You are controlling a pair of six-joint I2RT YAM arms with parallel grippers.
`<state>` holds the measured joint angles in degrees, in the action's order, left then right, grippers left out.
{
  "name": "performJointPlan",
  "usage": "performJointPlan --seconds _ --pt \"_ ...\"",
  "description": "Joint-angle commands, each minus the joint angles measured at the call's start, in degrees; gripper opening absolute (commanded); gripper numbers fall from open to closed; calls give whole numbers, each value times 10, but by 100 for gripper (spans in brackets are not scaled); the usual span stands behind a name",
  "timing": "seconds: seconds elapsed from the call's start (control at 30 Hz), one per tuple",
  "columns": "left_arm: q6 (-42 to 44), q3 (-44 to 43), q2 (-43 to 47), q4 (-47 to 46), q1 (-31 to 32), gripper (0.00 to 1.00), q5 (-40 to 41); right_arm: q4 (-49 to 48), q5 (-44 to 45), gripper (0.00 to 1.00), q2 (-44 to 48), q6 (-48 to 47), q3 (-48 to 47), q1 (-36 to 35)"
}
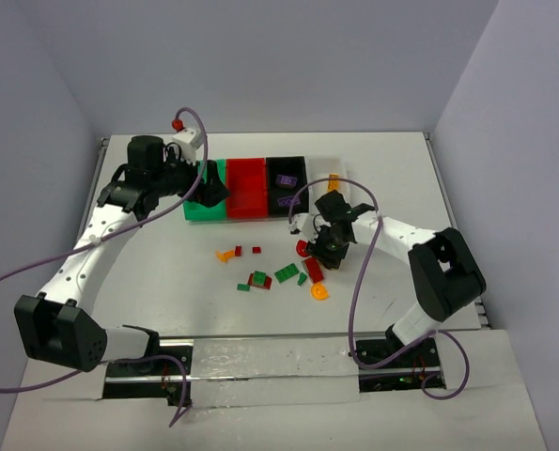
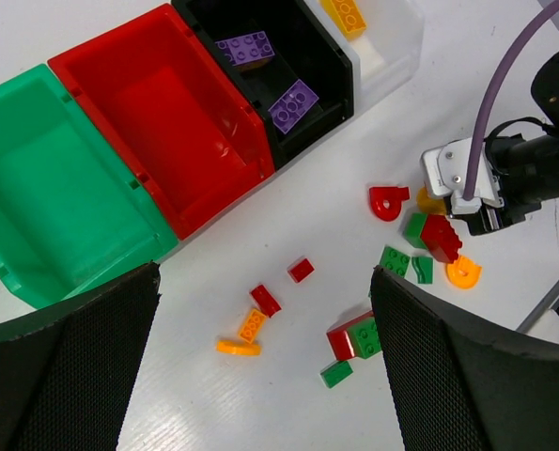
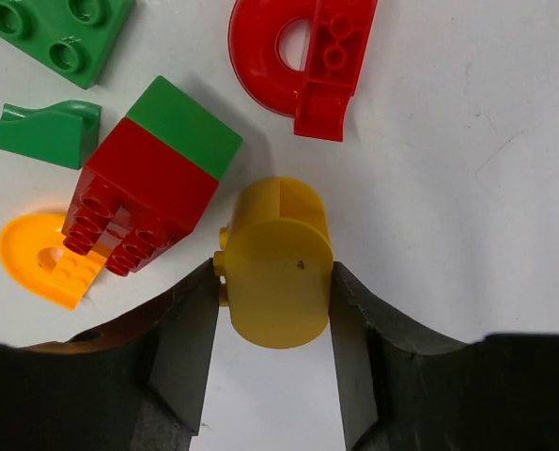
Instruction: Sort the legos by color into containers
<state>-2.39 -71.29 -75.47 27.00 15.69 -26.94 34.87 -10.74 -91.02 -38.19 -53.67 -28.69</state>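
Right jaws grasp yellow rounded brick [image 3: 277,254] mid-desk; best lift straight up, clear of red-green block [image 3: 157,188] just beside; then to clear bin [image 2: 392,58] near far edge; left jaws released.

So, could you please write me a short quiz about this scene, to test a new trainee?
1. True or false: the green bin has a green brick inside it.
2. Which bin holds the two purple bricks? A green, B red, C black, D clear.
3. Fill in the colour: the jaws of the right gripper grip a ____ rounded brick.
Key: 1 false, it is empty; 2 C, the black bin; 3 yellow.
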Motion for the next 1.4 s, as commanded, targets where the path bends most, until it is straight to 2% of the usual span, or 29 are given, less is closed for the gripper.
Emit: performJointPlan --seconds 0.0,0.2,0.27,0.3,0.37,0.43,0.53,0.67,0.73,0.9,0.97,1.07,1.2,1.3,1.33,1.37 --pt "3 12 13 -26 -1 98 -12 -5 6 40 11 -9 -3 -5" --pt "11 28 20 -31 -2 98 -6 76 20 15 86 -24 -33 8" --pt "11 43 28 -42 -4 99 4 102 4 3 103 -16 -111 45" --pt "10 49 30 -46 -4 99 11 111 -4 0 100 -7 -152 60" --pt "5 61 33 -55 -6 99 30 116 -14 0 75 24 -230 80" --pt "-1 71 36 -65 -8 99 38 103 -13 0 42 55 -262 85" --pt "-3 78 36 -60 -13 99 61 33 18 0 -33 145 -364 92" --pt "17 93 49 -46 -15 99 65 -10 48 0 -115 208 -420 98" --pt "58 103 46 -26 -15 99 56 -23 71 0 -159 222 -455 100" --pt "148 147 44 -2 -14 90 52 -47 100 0 -223 242 -476 102" --pt "175 171 45 -8 -14 84 55 -54 106 2 -236 248 -476 104" --pt "233 210 39 -20 -13 80 52 -67 106 7 -254 254 -471 109" --pt "307 218 5 -17 -11 77 19 -71 106 13 -271 261 -476 112" --pt "334 213 -23 -19 -7 77 4 -68 105 37 -274 265 -478 111" --pt "344 212 -29 -20 -3 77 3 -65 102 48 -273 267 -479 111" --pt "362 211 -38 -22 5 76 4 -60 97 66 -271 269 -480 111"
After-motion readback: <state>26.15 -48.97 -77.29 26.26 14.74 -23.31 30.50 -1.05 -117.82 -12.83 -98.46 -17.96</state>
